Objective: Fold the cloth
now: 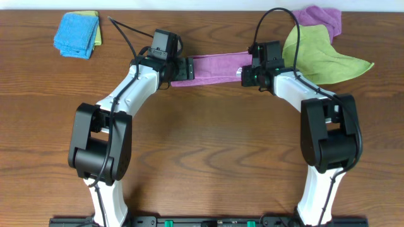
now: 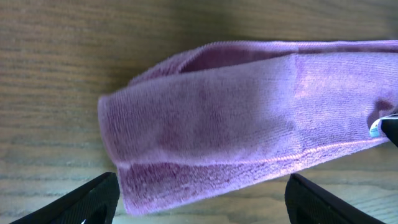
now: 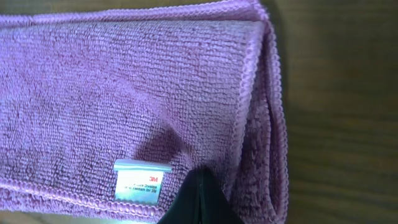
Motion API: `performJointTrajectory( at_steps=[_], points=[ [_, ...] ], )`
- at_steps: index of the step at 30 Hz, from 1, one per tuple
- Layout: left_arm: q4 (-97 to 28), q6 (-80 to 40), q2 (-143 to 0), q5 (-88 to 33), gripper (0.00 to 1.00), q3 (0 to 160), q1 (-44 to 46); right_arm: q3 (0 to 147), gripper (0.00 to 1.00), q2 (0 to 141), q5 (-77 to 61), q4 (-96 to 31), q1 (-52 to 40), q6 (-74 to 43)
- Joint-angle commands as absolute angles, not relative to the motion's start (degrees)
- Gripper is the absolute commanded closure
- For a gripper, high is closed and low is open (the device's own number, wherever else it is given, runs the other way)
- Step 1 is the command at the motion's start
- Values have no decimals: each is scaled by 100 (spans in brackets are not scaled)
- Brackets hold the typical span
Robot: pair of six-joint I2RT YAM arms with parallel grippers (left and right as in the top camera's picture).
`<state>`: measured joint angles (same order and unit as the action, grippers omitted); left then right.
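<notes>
My left hand (image 1: 185, 68) is spread wide over the left end of the cloth (image 1: 216, 67), a folded lilac strip lying on the surface (image 1: 208, 139). My right hand (image 3: 198, 200) is pressed together, tip against the right end, just beside the white tag (image 3: 144, 182).

Near bench (image 1: 202, 145): bare wood, open passage.
Far right: green cloth (image 1: 325, 57) just beside right tool (image 3: 198, 190).
Far left: blue cloth (image 1: 76, 34), well apart.

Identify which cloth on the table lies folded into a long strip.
The lilac cloth in the middle. The blue cloth is a folded square far left; the green cloth and the other purple cloth lie crumpled far right.
</notes>
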<state>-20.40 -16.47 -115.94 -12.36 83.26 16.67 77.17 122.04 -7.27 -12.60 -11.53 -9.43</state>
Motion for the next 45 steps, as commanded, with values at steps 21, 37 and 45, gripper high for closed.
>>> performJointTrajectory(
  at_steps=[21, 37, 45],
  points=[
    [-2034, -1022, -11657, -502, 36, 8361, 1643, 7620, 99, 11734, -753, -2036, -1723, -1177],
    [-1361, -392, -11762, 102, 94, 8361, 1643, 7620, 99, 11271, -825, -2126, -1723, -1229],
    [-1164, -143, -12226, -117, 94, 8361, 1643, 7620, 99, 10906, -917, -2211, -1721, -1236]
  ],
)
